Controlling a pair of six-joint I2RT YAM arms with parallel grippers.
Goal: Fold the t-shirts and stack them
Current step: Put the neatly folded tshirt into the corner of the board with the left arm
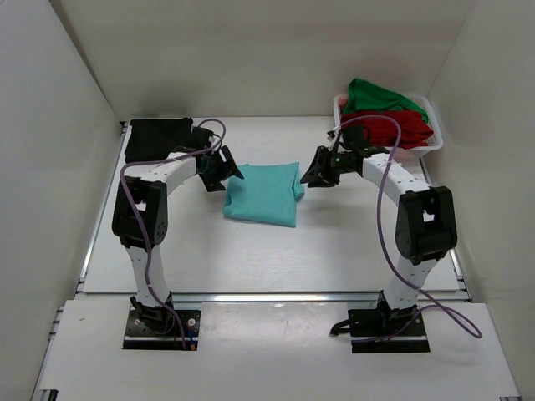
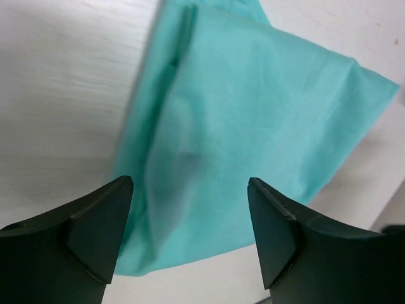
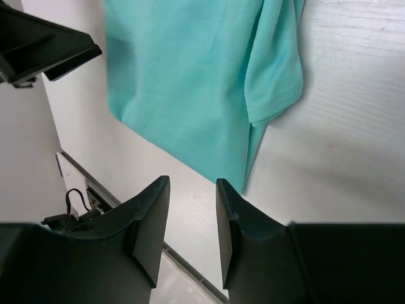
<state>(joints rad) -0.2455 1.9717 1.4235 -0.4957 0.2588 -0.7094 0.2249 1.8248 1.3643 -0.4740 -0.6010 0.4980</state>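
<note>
The teal t-shirt [image 1: 265, 193] lies folded in the middle of the table; it also shows in the left wrist view [image 2: 253, 120] and the right wrist view [image 3: 190, 82]. A black t-shirt [image 1: 157, 139] lies folded at the back left. The red t-shirt [image 1: 386, 127] and green t-shirt [image 1: 378, 95] are heaped in the basket. My left gripper [image 1: 227, 175] hovers at the teal shirt's left edge, open wide and empty [image 2: 190, 215]. My right gripper [image 1: 311, 177] hovers at its right edge, partly open and empty [image 3: 193, 215].
A white plastic lattice basket [image 1: 433, 132] stands at the back right corner. White walls enclose the table on three sides. A metal rail [image 1: 276, 295] runs along the table's near edge.
</note>
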